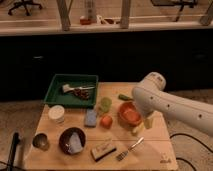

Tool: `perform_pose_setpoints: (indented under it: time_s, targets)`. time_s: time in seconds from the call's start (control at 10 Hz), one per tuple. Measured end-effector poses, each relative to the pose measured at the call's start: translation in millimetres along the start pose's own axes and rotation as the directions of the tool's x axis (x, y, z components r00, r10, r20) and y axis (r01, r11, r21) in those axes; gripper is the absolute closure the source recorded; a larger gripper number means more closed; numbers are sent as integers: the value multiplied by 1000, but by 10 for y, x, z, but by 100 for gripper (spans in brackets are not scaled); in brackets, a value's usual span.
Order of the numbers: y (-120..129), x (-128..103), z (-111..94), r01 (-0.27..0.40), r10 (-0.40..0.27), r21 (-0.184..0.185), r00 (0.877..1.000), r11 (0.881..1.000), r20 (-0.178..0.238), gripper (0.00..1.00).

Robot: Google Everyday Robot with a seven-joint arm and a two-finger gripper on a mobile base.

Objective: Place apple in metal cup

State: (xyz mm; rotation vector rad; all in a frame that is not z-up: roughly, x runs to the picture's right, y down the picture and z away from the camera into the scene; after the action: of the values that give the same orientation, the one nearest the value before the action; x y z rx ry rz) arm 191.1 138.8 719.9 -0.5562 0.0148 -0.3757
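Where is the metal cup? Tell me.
In the camera view, the metal cup sits at the table's front-left corner, left of the dark bowl; the gripper hangs right of the orange bowl.

Claw [145,123] beside orange bowl [128,114], half-hidden behind arm [170,105]

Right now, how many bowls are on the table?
2: the orange bowl, right of the apple; the dark bowl, front-left, beside the metal cup. The gripper hangs just right of the orange bowl.
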Motion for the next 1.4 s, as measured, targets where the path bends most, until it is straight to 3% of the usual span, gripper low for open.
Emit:
perform_pose_setpoints:
  time_s: [0.3, 0.7, 1.4]
  targets:
    - [-98, -161, 33, 73, -73, 9, 997, 997, -1, 20]
    - [-157, -264, 46, 122, -122, 14, 992, 992, 0, 20]
    - [-348, -485, 94, 220, -220, 27, 975, 975, 13, 20]
